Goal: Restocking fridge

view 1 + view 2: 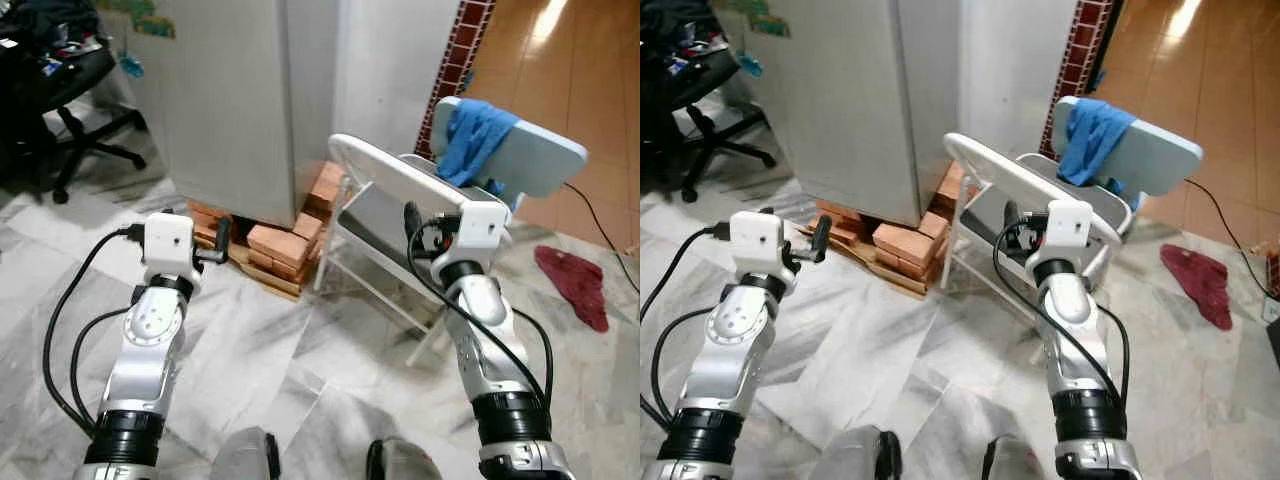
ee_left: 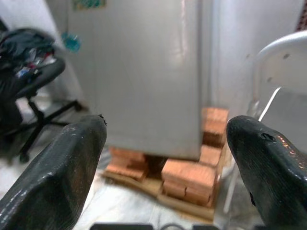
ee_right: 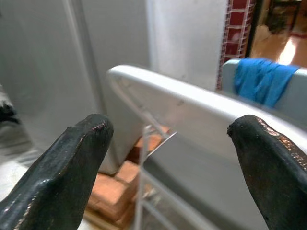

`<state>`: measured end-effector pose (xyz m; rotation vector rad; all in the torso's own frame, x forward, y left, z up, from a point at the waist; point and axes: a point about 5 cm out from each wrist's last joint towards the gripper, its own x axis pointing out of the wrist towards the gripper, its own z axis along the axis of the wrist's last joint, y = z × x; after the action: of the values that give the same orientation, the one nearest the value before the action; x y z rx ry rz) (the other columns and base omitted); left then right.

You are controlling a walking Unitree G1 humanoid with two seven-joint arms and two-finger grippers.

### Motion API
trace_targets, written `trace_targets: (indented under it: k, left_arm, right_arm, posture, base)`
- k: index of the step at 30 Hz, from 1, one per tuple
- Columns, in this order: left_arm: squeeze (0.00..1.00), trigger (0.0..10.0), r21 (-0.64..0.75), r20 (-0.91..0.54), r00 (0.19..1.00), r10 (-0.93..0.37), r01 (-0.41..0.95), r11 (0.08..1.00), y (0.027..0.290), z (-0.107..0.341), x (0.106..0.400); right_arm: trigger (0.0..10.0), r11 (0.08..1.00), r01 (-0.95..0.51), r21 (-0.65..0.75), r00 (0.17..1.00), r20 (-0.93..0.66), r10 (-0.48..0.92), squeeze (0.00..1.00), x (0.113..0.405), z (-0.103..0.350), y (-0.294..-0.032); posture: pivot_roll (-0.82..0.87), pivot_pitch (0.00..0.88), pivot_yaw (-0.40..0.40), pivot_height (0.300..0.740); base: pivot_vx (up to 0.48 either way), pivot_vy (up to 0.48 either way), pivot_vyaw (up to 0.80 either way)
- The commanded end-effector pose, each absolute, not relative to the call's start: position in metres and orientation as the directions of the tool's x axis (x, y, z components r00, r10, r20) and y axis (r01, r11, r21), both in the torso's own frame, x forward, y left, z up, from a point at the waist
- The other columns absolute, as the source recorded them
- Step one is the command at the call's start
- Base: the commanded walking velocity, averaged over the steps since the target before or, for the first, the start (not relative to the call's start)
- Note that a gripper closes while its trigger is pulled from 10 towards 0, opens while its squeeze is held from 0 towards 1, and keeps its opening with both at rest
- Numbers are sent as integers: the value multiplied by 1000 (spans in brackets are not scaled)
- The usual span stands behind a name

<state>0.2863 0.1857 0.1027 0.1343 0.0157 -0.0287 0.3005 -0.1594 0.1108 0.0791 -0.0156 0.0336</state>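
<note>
The grey fridge (image 1: 230,100) stands shut on a base of red bricks (image 1: 285,245), straight ahead of me. My left gripper (image 1: 220,242) is raised in front of its lower corner, a short way back from it. In the left wrist view the left gripper (image 2: 165,127) is open, its black fingers (image 2: 57,182) wide apart with nothing between them. My right gripper (image 1: 410,222) is held up before a white folding chair (image 1: 395,180). It is open too in the right wrist view, right gripper (image 3: 170,125), and holds nothing.
A second chair with a blue cloth (image 1: 475,140) over it stands behind the white one. A black office chair (image 1: 60,90) is at the far left. A red cloth (image 1: 575,285) and a black cable (image 1: 600,225) lie on the floor to the right.
</note>
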Motion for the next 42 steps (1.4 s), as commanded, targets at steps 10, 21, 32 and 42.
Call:
trace_targets:
  k: [10, 21, 32, 42]
  left_arm:
    - [0, 10000, 130, -27, 999, -24, 27, 991, 192, 97, 275]
    - [0, 10000, 117, 19, 995, -96, 93, 989, 179, 105, 284]
    - [0, 10000, 90, -4, 997, -82, 82, 993, 177, 99, 285]
    - [0, 10000, 64, -11, 997, -71, 72, 995, 177, 96, 287]
  right_arm:
    - [10000, 987, -14, 161, 997, 72, 2, 0, 285, 113, -170]
    - [10000, 988, 17, 153, 998, 65, -27, 0, 279, 113, -177]
    - [10000, 987, 29, 159, 998, 44, -36, 0, 275, 109, -179]
    - [10000, 984, 35, 176, 999, 32, -41, 0, 276, 107, -178]
  posture:
    - [-27, 54, 14, 740]
    - [-66, 65, 31, 740]
    - [-74, 58, 24, 740]
    - [-77, 53, 24, 740]
  base:
    - [-227, 403, 0]
    - [0, 477, 0]
    - [0, 87, -57]
    - [0, 480, -800]
